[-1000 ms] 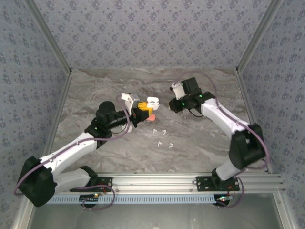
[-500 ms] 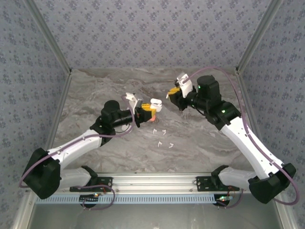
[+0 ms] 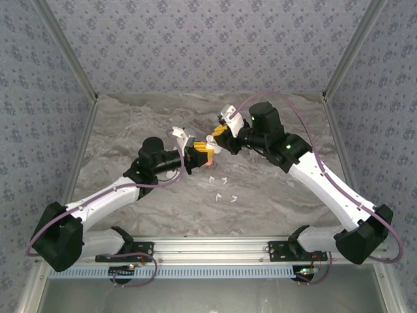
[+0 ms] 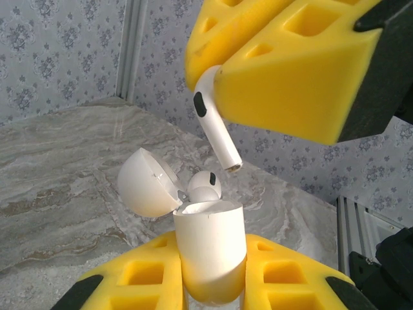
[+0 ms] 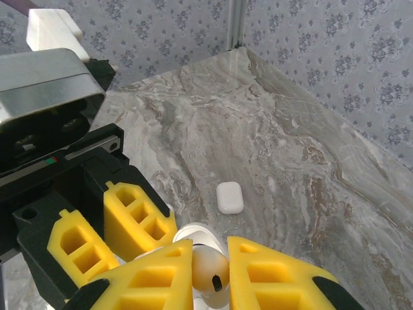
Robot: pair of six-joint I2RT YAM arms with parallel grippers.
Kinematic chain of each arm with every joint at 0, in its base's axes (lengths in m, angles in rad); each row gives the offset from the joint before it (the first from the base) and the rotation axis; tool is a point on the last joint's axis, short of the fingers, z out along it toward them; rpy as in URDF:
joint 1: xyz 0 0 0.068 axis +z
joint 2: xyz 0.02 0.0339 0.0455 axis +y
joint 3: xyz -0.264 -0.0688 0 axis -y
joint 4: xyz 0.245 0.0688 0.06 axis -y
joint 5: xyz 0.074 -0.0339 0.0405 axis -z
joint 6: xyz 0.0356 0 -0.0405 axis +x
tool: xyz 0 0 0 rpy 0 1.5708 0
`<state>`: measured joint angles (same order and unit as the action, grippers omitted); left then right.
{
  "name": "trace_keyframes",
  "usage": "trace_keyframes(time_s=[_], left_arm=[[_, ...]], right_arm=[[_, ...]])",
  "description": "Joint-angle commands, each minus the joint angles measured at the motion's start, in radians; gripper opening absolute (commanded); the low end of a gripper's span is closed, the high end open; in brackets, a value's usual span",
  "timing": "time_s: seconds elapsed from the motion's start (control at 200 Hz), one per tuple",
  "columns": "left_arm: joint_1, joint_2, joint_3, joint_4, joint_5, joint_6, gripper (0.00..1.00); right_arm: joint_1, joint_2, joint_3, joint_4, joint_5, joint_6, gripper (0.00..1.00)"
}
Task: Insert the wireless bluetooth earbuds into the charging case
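Left jaws: we find them clamped around the open white charging case (image 4: 210, 248), its lid tipped back.
Right jaws: pinched on a white earbud (image 4: 215, 126), stem angled down just above the case.
Inside the case: a second earbud (image 4: 205, 185) sits seated.
Tabletop (image 3: 280, 195): loose white earbuds (image 3: 232, 198) lie below the arms.

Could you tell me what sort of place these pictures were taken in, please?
Probably a lab test cell for robot manipulation, not a home: a marble-patterned table enclosed by floral-papered panels on aluminium framing, with the left arm and right arm bolted to it.
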<state>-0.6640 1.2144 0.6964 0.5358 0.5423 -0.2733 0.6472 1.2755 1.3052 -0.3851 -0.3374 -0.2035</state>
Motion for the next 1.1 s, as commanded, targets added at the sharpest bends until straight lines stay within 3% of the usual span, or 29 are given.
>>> trace_keyframes(time_s=[0.0, 0.515, 0.949, 1.094], left_arm=[[-0.006, -0.012, 0.026, 0.053, 0.024, -0.003, 0.09], [-0.006, -0.012, 0.029, 0.053, 0.024, 0.002, 0.09], [-0.006, -0.018, 0.038, 0.091, 0.023, -0.013, 0.09], [-0.006, -0.017, 0.046, 0.099, 0.031, -0.016, 0.10]], right_arm=[[0.007, 0.003, 0.015, -0.020, -0.038, -0.020, 0.19], [0.007, 0.036, 0.009, -0.050, 0.001, -0.028, 0.19], [-0.043, 0.043, 0.014, -0.108, -0.260, -0.005, 0.21], [-0.069, 0.051, 0.037, -0.126, -0.301, 0.012, 0.28]])
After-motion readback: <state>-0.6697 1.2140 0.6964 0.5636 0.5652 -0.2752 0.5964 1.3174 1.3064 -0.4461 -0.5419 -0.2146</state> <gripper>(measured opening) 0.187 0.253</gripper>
